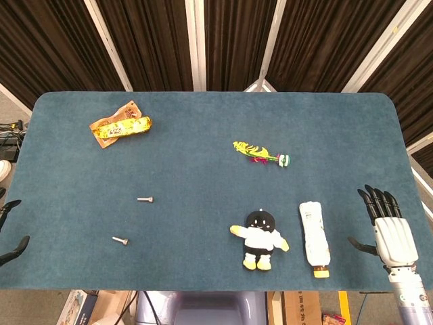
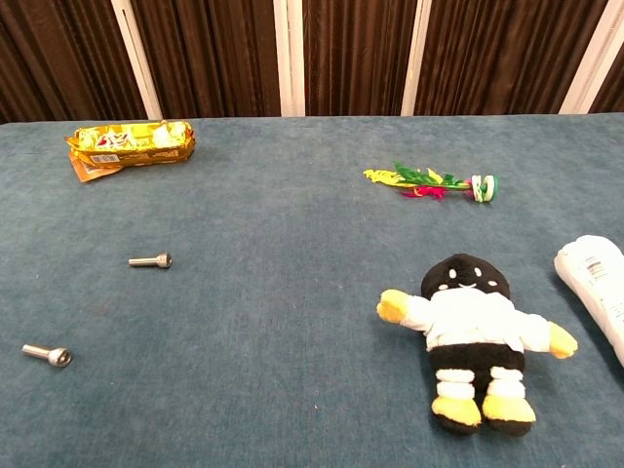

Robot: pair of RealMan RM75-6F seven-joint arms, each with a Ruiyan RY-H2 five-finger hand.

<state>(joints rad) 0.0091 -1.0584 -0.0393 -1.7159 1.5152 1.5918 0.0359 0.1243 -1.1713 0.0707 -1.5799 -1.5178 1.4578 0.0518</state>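
My right hand point(image 1: 394, 237) hangs over the table's point(image 1: 203, 162) right edge, fingers point(image 1: 379, 202) spread, pointing to the far edge, holding nothing. Just beside it lies the bottle point(image 1: 314, 233), near the front edge, long axis running front to far, cap toward the front. Next along, the plush doll point(image 1: 260, 240) lies flat. My left hand point(image 1: 9, 233) shows only dark fingertips at the left edge; grip, cannot tell.

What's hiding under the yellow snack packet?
A brown paper or card piece sticks out from under the yellow snack packet, at its far edge and left end. The rest of it is covered, so what it is stays unclear.
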